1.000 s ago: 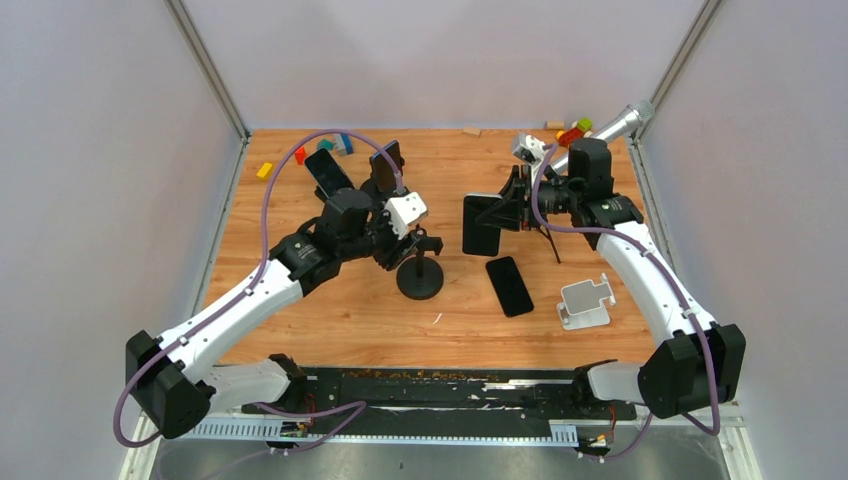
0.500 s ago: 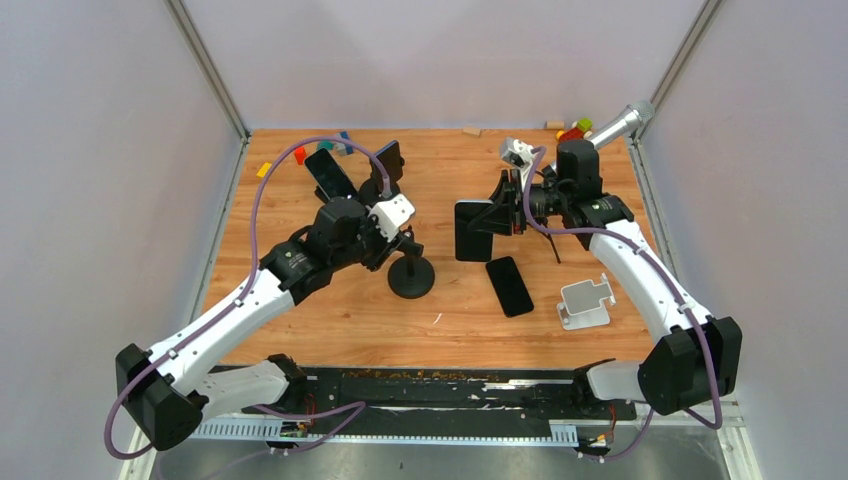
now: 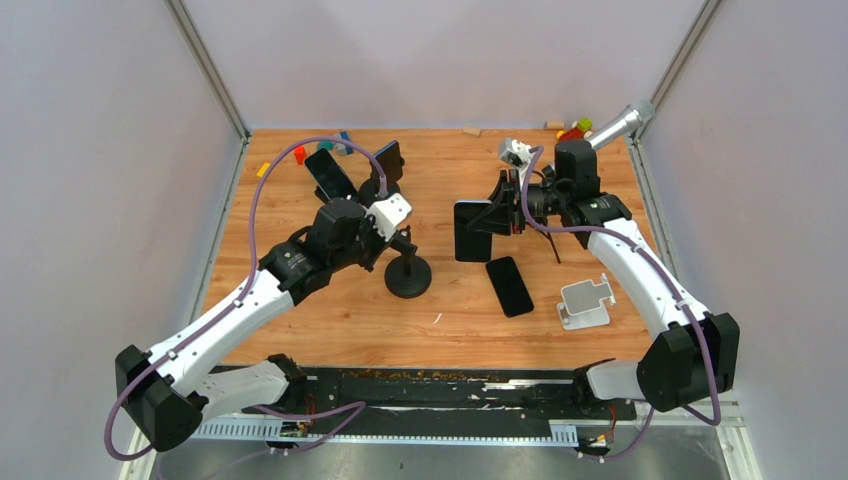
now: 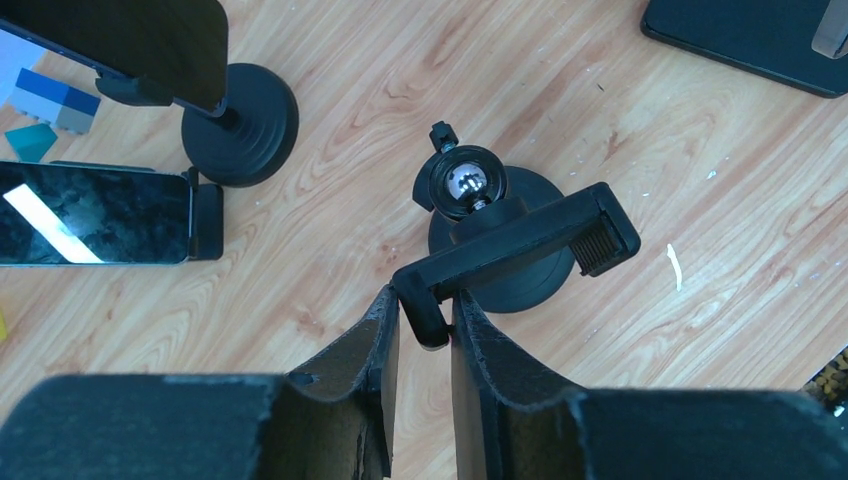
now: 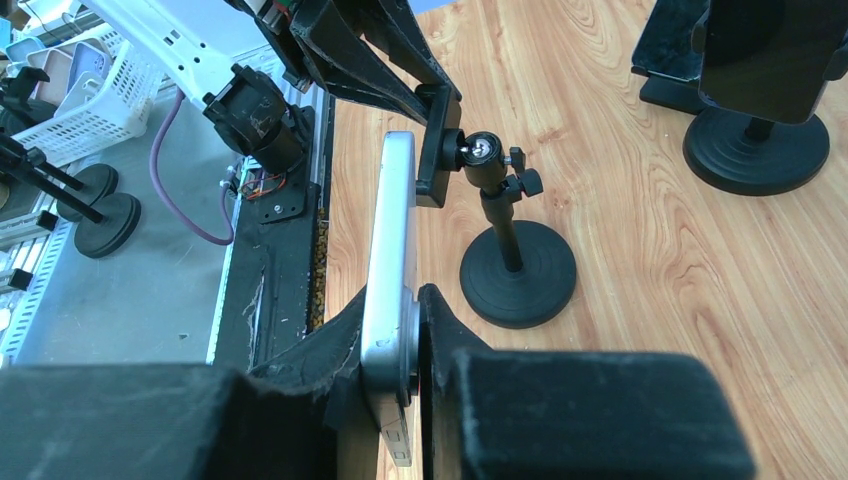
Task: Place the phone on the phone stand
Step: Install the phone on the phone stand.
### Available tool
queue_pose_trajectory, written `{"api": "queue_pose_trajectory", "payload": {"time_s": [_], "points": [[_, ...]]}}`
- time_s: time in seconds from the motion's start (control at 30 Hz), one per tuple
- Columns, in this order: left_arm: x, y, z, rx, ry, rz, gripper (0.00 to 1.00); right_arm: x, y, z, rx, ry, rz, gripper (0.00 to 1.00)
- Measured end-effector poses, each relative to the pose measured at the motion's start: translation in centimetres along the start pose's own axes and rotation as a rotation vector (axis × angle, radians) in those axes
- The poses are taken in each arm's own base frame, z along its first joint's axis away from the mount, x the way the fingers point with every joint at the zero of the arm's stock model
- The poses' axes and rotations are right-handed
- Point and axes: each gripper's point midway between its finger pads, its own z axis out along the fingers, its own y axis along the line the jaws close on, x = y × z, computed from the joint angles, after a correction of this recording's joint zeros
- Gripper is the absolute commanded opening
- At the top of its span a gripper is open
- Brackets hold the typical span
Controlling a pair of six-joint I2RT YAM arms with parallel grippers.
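We see the left gripper (image 4: 425,302) with its dark, rubbery fingers (image 4: 385,335) pinched on the hooked end of the flat black clamp bar of the phone stand (image 4: 515,235). A shiny ball joint tops the stem above the round matte base, which stands left of centre on the pale wood-grain table (image 4: 620,120). Over on the right, the right gripper (image 5: 392,298) is clamped on the phone (image 5: 392,210), a slim slab with a smooth silver edge, held upright in the air just right of the stand and apart from it. A second black phone (image 3: 510,286) lies flat nearby.
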Motion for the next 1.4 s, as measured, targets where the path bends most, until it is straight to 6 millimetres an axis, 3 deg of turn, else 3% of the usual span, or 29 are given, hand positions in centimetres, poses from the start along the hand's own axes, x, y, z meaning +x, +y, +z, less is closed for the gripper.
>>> {"api": "queue_pose_trajectory", "payload": {"time_s": [0.17,0.43,1.1,1.13,1.4], "points": [[0.0,0.0,0.0,0.000,0.000,-0.003,0.01,0.0,0.1,0.1,-0.005,0.001,-0.001,0.00],[0.0,-0.4,0.2,0.027,-0.007,-0.039,0.00,-0.1,0.9,0.9,-0.036,0.008,-0.018,0.00],[-0.5,-1.0,1.9,0.153,-0.082,-0.176,0.00,-1.6,5.4,9.2,-0.307,0.047,-0.142,0.00],[-0.4,-0.9,2.0,0.163,-0.086,-0.187,0.00,-1.4,5.5,10.4,-0.335,0.054,-0.144,0.00],[-0.1,-0.8,1.9,0.205,-0.092,-0.199,0.00,0.0,5.1,13.1,-0.408,0.076,-0.150,0.00]]}}
